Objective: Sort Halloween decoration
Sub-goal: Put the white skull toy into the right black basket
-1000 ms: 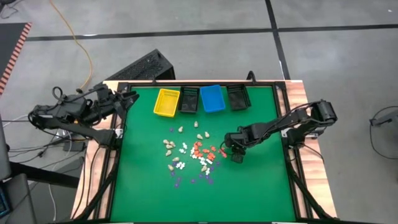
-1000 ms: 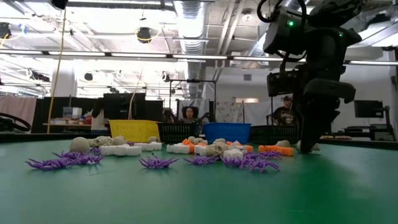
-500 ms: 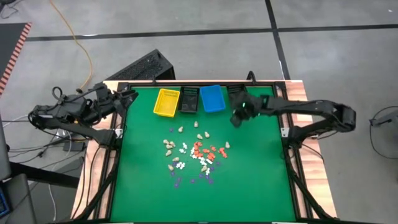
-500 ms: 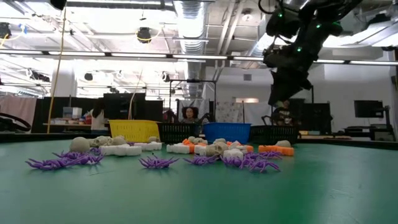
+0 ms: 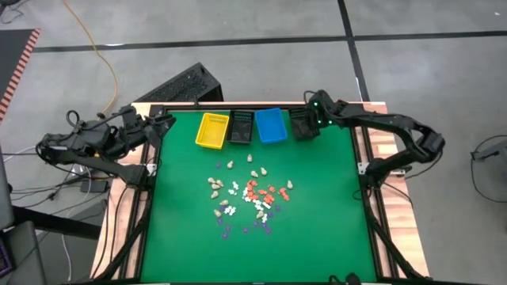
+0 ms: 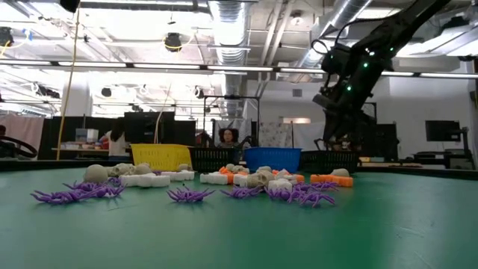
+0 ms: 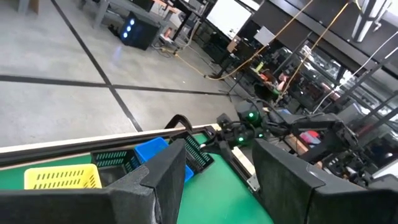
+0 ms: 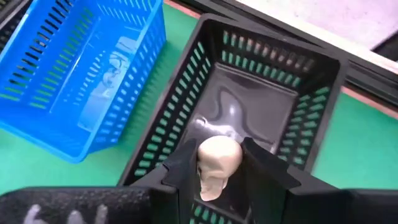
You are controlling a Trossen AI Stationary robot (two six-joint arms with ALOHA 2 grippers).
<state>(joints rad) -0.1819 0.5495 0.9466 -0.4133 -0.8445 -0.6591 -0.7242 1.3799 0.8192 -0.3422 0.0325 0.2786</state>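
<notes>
The Halloween decoration [image 5: 247,195] lies as a loose heap of tiny white, cream, orange and purple pieces mid-table, and shows in the low view as a row [image 6: 224,181]. My right gripper [image 8: 219,165] hangs over the right-hand black bin [image 8: 314,118] at the far edge and is shut on a cream skull piece [image 8: 217,159]. In the high view this gripper [image 5: 308,127] sits above that bin [image 5: 302,127]. My left gripper [image 7: 217,186] waits open off the table's left far corner [image 5: 161,127]. My right gripper pinches the cream skull by its two sides [image 8: 203,163] between both fingers [image 8: 261,167]. The fingers come from above, slanting down toward the far edge. The skull is lifted clear and hangs over the inside of the black bin.
Four bins stand in a row along the far edge: yellow [image 5: 212,130], black [image 5: 241,127], blue [image 5: 270,125] and the right black one. The blue bin [image 8: 81,74] sits close beside the gripper. Bare green mat [image 5: 325,222] lies right of and nearer than the heap.
My right gripper has risen from the mat just right of the heap and swung toward the far edge. It now hovers over the right black bin. The heap has stayed where it was.
</notes>
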